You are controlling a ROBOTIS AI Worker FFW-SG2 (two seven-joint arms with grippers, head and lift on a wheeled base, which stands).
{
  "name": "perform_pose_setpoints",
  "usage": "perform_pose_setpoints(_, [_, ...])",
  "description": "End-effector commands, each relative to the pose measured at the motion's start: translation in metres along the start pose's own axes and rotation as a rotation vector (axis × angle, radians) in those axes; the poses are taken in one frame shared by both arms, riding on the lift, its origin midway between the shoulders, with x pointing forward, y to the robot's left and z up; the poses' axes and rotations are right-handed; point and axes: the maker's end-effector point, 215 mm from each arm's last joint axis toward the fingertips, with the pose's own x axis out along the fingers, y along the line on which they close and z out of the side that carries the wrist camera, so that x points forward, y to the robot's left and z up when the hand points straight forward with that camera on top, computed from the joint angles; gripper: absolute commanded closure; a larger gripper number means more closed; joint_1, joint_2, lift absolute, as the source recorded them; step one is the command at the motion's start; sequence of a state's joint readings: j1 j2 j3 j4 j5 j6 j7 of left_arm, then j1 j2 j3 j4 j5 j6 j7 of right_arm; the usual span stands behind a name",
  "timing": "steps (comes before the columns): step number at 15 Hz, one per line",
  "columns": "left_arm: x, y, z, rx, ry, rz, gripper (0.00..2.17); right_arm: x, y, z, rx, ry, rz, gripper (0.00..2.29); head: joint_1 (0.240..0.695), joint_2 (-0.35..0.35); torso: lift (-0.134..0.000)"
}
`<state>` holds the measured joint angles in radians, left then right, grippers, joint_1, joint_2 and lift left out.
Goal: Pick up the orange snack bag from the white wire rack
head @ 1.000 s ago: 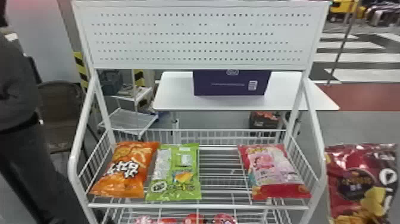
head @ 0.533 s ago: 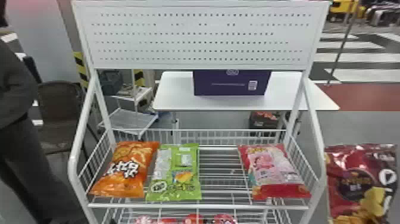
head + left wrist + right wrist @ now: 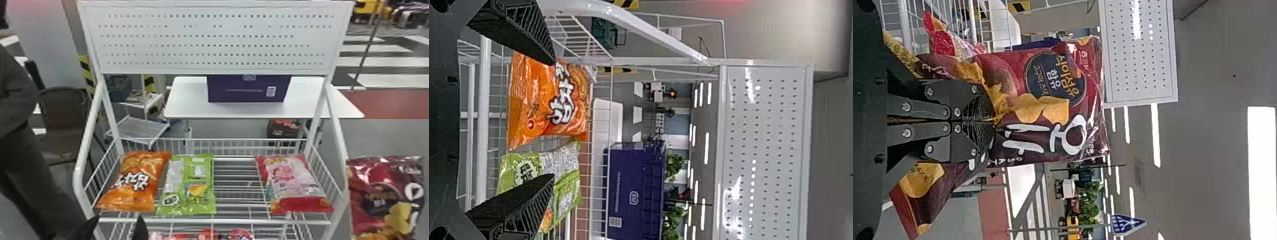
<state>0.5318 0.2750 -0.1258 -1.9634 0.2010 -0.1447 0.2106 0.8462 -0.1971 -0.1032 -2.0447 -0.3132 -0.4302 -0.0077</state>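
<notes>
At the left end of the white wire rack (image 3: 210,221) lies the orange snack bag (image 3: 135,182), beside a green bag. My left gripper (image 3: 116,228) stands open at the rack's front edge, just in front of the orange bag. In the left wrist view the orange bag (image 3: 549,102) is beyond the open fingers of my left gripper (image 3: 554,120), not touched by them. Parked right of the rack, my right gripper (image 3: 985,120) is shut on a dark red chip bag (image 3: 1018,95), which in the head view (image 3: 383,198) hangs upright.
The green bag (image 3: 188,185) lies right next to the orange one. A pink bag (image 3: 290,182) is at the rack's right end. Slanted white posts (image 3: 87,140) flank the shelf, with red packages (image 3: 207,234) on the tier below. Behind stands a table (image 3: 188,105) with a purple box (image 3: 247,89).
The left gripper's fingertips have come up into the head view at the rack's front left. The right arm's chip bag has kept its place.
</notes>
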Motion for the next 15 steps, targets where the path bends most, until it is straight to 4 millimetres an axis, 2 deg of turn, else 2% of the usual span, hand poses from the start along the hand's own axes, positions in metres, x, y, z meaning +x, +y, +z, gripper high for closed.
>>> perform_pose_setpoints(1, [0.039, -0.008, -0.010, 0.016, 0.038, -0.009, 0.08, -0.002, 0.000, -0.001, -0.001, 0.003, -0.001, 2.10, 0.499, 0.000, 0.000])
perform_pose_setpoints(3, [0.067, -0.011, -0.026, 0.037, 0.092, -0.011, 0.08, -0.002, 0.001, -0.001, -0.002, 0.005, 0.001, 2.10, 0.499, 0.000, 0.000])
perform_pose_setpoints(8, [0.110, 0.002, -0.058, 0.028, 0.156, 0.012, 0.08, -0.002, 0.000, -0.003, -0.009, 0.008, 0.002, 2.10, 0.499, 0.000, 0.000])
perform_pose_setpoints(12, [0.141, 0.017, -0.065, 0.033, 0.179, 0.036, 0.08, -0.001, 0.000, -0.002, -0.009, 0.005, 0.003, 2.10, 0.499, 0.000, 0.000])
perform_pose_setpoints(14, [0.149, 0.027, -0.071, 0.035, 0.192, 0.052, 0.09, -0.001, -0.002, -0.003, -0.010, 0.007, 0.000, 2.10, 0.499, 0.000, 0.000])
perform_pose_setpoints(15, [0.151, 0.028, -0.072, 0.037, 0.196, 0.054, 0.15, -0.001, -0.002, -0.002, -0.011, 0.006, -0.001, 2.10, 0.499, 0.000, 0.000])
